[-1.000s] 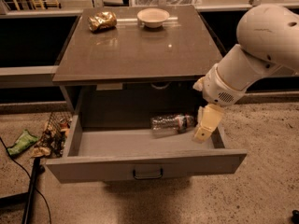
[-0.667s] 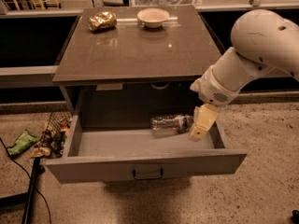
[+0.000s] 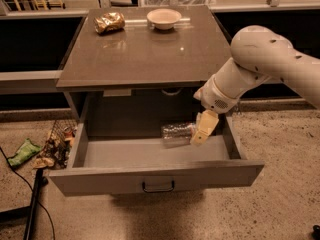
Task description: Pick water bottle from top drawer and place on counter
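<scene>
I see the top drawer (image 3: 102, 180) pulled far out toward me, with its dark pull handle (image 3: 158, 186) at the centre of the front panel. The front edge of the counter (image 3: 140, 59) overhangs only the back part of the drawer, so most of the drawer is open from above. The left and front parts of the drawer floor are bare grey.

The water bottle (image 3: 176, 133) lies on its side in the right middle part of the drawer. The gripper (image 3: 201, 134) is down inside the drawer at the right end of the bottle, between it and the right side wall, which is near. The white arm (image 3: 260, 64) comes in from the right, in front of the counter edge. If the open gripper touches the bottle, I cannot tell.

On the counter, a crumpled gold foil bag (image 3: 109, 22) and a pale bowl (image 3: 164, 18) stand at the far edge, apart from each other. The near half shows only its glossy surface. Some litter (image 3: 50, 149) lies on the floor left of the cabinet.
</scene>
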Motion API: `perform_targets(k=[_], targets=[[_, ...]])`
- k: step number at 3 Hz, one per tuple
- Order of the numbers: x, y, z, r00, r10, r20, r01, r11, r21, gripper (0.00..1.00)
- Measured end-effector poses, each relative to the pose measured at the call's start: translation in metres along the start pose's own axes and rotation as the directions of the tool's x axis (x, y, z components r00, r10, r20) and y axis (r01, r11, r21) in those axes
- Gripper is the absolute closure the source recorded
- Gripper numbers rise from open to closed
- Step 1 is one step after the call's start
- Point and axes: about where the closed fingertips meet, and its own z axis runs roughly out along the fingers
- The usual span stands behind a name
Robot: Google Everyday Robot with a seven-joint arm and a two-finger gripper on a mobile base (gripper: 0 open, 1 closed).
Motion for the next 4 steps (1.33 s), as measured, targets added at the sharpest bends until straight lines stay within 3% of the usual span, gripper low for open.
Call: perform_targets(k=[3,4], targets=[[0.004,-0.033,0.098,1.0,0.024,-0.019,-0.024,0.9985,-0.049,0.0],[0.013,-0.039,0.122,0.999,0.041,-0.027,-0.042,0.9981,-0.045,0.19]])
